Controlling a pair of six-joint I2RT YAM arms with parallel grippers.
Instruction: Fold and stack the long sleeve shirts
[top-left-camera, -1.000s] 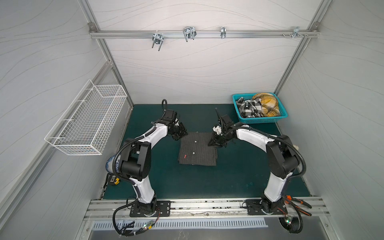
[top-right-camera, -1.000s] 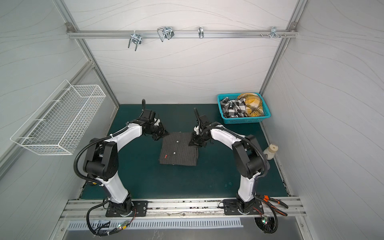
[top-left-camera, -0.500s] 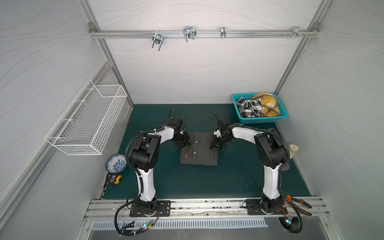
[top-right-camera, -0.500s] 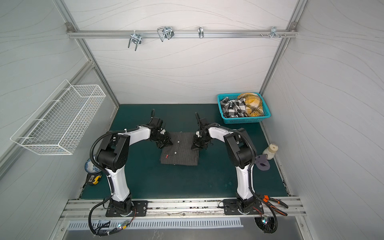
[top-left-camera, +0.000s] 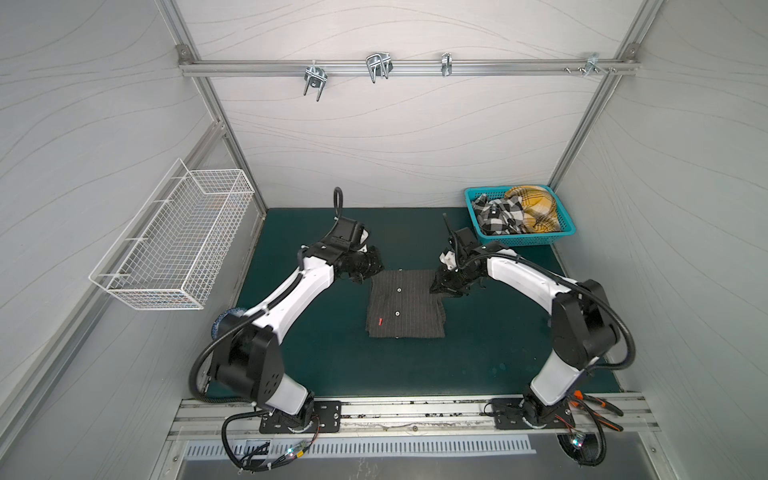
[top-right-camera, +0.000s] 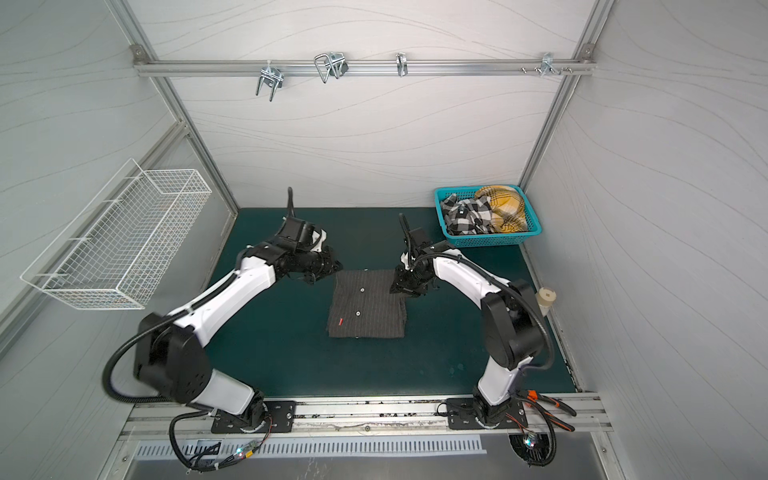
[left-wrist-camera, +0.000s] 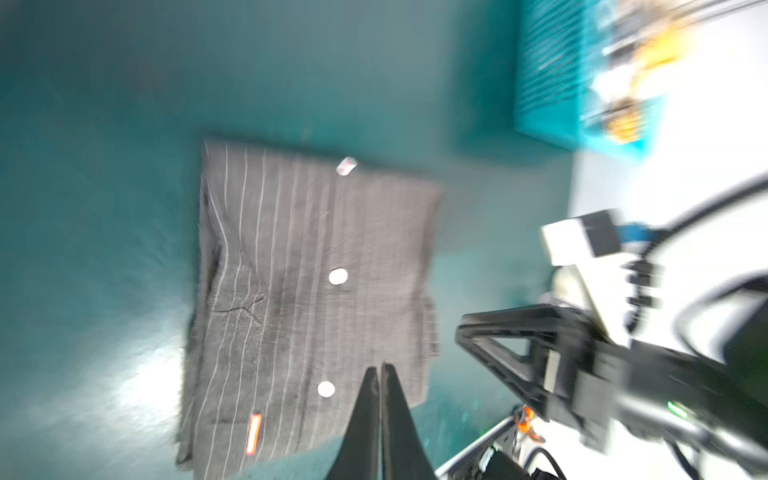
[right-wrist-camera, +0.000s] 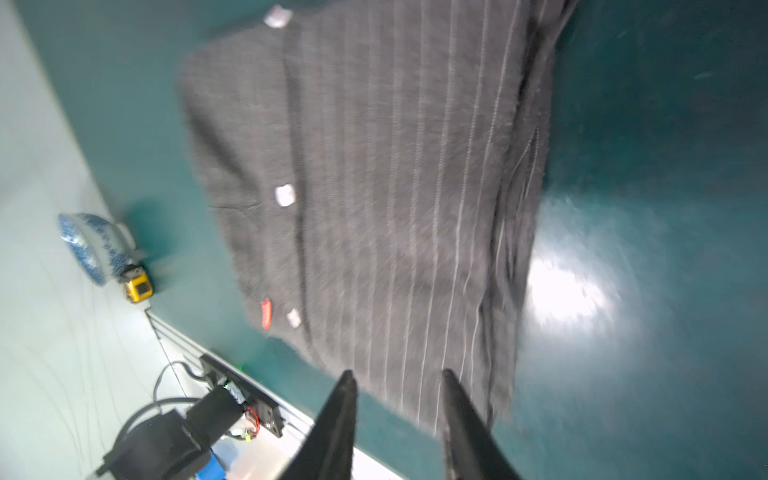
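A dark charcoal pinstriped long sleeve shirt (top-left-camera: 405, 305) (top-right-camera: 368, 305) lies folded into a flat rectangle mid-mat, pale buttons up; both wrist views show it too (left-wrist-camera: 291, 291) (right-wrist-camera: 374, 187). My left gripper (top-left-camera: 371, 271) (top-right-camera: 329, 271) (left-wrist-camera: 381, 368) hovers at its far left corner, shut with nothing between the fingers. At the far right corner my right gripper (top-left-camera: 436, 287) (top-right-camera: 395, 287) (right-wrist-camera: 398, 374) stands open and empty just off the cloth. A black-and-white checked shirt (top-left-camera: 496, 214) (top-right-camera: 465, 216) and a mustard plaid one (top-left-camera: 534, 205) (top-right-camera: 505, 205) lie crumpled in a teal basket (top-left-camera: 519, 241) (top-right-camera: 490, 240).
A white wire basket (top-left-camera: 174, 245) hangs on the left wall. A blue-and-white bowl (right-wrist-camera: 89, 245) and a yellow tape measure (right-wrist-camera: 139, 286) sit at the mat's left edge. A white roll (top-right-camera: 546, 297) is by the right wall, pliers (top-left-camera: 598, 409) on the front rail.
The right gripper's jaws have parted wider at the shirt's far right corner. Both arms have shifted a little. The folded shirt has shifted a little to the right and toward the front.
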